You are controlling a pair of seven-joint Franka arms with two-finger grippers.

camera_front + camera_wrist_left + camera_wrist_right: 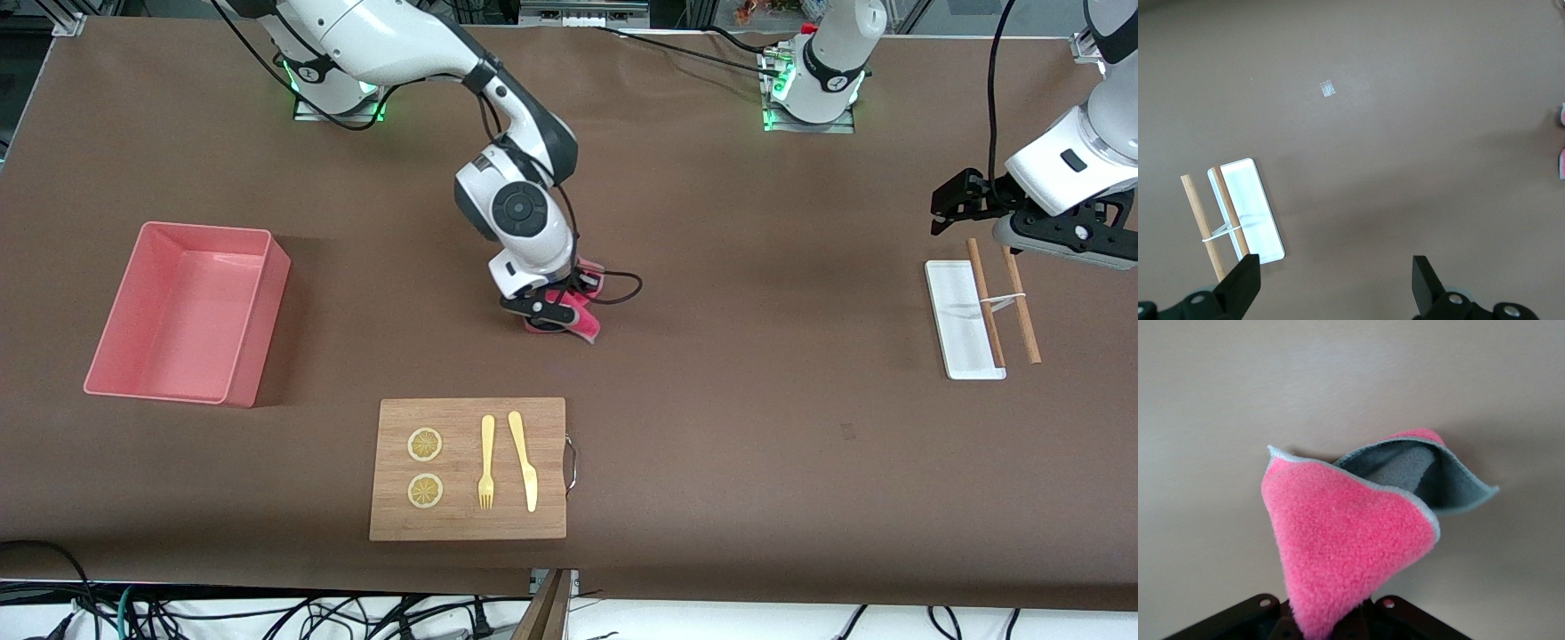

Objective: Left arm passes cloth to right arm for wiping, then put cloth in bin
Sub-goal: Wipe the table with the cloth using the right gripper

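Observation:
My right gripper [556,317] is shut on the cloth [582,322], a small rag that is magenta-pink on one face and dark grey on the other. It holds the cloth low over the brown table, between the wooden board and the arm bases. In the right wrist view the cloth [1351,540] hangs folded from the jaws, with its grey face showing inside the fold. The bin [253,311], a large pink tub, stands empty toward the right arm's end of the table. My left gripper [953,206] is open and empty, up over the small white tray [956,311]. It waits there.
A wooden board [462,520] with two lemon slices, a yellow fork [486,462] and a yellow knife [524,458] lies nearer to the front camera than the cloth. Wooden chopsticks [1022,307] rest on and beside the white tray [1248,200].

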